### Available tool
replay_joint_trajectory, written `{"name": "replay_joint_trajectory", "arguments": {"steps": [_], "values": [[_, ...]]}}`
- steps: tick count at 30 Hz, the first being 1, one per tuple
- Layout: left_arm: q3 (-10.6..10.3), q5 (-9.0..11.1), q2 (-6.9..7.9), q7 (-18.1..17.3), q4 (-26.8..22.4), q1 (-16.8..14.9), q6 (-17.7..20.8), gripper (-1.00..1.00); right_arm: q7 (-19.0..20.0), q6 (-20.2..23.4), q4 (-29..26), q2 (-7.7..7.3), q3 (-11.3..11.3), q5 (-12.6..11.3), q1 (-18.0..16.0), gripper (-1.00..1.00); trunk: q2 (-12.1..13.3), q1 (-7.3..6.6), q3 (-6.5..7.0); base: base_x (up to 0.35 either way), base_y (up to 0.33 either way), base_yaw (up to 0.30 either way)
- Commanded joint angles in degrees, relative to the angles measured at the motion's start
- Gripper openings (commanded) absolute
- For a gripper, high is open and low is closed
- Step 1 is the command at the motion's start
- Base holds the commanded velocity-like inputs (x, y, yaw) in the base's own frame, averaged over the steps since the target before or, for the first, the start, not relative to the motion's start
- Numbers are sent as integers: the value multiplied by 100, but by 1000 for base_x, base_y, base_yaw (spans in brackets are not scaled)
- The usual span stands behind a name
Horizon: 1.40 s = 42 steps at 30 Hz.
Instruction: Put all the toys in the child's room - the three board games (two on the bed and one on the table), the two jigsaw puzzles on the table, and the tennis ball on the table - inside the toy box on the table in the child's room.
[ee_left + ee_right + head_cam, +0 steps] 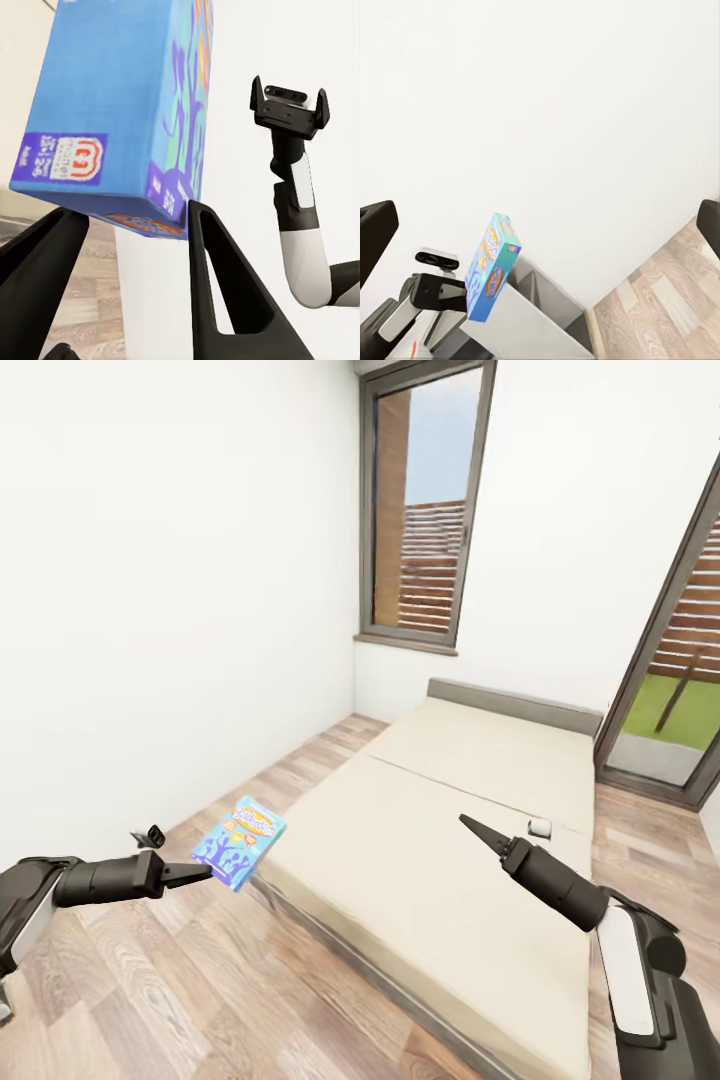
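The board game [240,842] is pinched at its lower edge by the left hand [200,874], over the floor beside the bed [420,860]. The hold appears shallow, so the carry to the toy box should be kept level and slow. The right hand [470,825] is held above the bed, spread wide, nothing held.
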Motion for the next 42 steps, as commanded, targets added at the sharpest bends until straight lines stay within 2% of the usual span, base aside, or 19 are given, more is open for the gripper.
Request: {"name": "replay_joint_trajectory", "arguments": {"steps": [1, 25, 39, 42], "values": [[-7, 10, 2, -24, 0, -6, 58, -100, 18, 26, -2, 5, -9, 3, -5, 100, 36, -22, 14, 0, 0, 273], [-6, 10, 2, -24, 1, -8, 58, -100, 25, 26, -2, 5, -7, 3, -5, 100, 999, -549, 514, 0, 0, 272], [-2, 2, -2, -24, 2, -7, 53, -100, 27, 18, -11, 9, -7, 3, 35, 100, 1560, -856, 859, 0, 0, 214], [1, 1, -6, -24, 1, -7, 52, -100, 32, -91, -11, 6, -7, 3, 45, 100, 1681, -922, 936, 0, 0, 191]]}}
